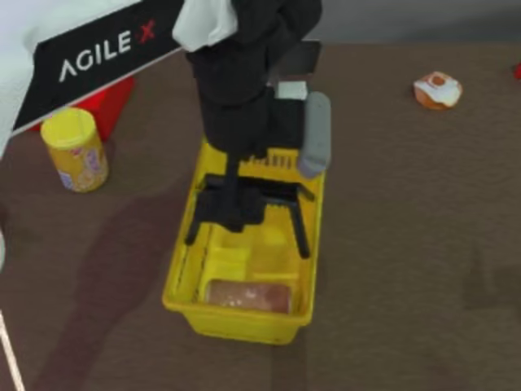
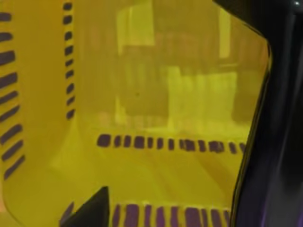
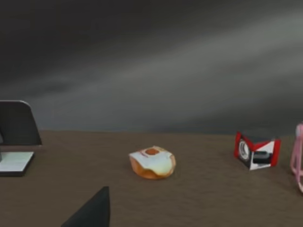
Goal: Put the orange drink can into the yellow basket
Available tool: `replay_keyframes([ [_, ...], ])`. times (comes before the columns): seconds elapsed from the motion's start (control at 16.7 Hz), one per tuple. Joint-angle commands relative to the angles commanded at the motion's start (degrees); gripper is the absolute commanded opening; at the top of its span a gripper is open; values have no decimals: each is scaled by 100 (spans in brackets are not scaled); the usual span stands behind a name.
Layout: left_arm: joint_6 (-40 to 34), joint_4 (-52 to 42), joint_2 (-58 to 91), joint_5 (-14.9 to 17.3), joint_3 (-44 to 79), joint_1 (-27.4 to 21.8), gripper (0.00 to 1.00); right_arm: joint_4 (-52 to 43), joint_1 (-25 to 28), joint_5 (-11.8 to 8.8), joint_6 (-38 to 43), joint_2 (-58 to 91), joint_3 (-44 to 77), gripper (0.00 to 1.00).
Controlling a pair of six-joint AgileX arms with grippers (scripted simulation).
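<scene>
The yellow basket (image 1: 181,285) stands in the middle of the table, its black handles (image 1: 302,228) folded across its opening. The orange drink can (image 1: 248,295) lies on its side on the basket floor against the near wall. My left gripper (image 1: 236,210) hangs over the far half of the basket, open, with nothing between its fingers. The left wrist view shows the basket's slotted yellow walls (image 2: 38,118) and one dark fingertip (image 2: 92,210); the can is out of that view. My right gripper (image 3: 142,221) is parked off the top view, open above bare table.
A fat yellow canister (image 1: 75,151) and a red bin (image 1: 110,104) stand at the left. A grey cylinder (image 1: 316,134) at the basket's far right corner is part of my left arm. An orange-and-white pastry (image 1: 438,90) lies far right. A red-white box (image 3: 255,149) and a dark stand (image 3: 16,127) show in the right wrist view.
</scene>
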Motion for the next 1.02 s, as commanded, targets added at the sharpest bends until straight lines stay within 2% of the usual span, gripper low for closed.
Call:
replay_keyframes([
  [0.18,97,-147,268,-46,251,-63,100,-121,-45,143,-5,-299,-106,100],
  [0.96,100,303,272,-46,-196,-60,100,-121,-45,143,-5,-299,-106,100],
  [1.02,100,303,272,-46,-196,-60,92,-121,-45,143,-5,-299,-106,100],
])
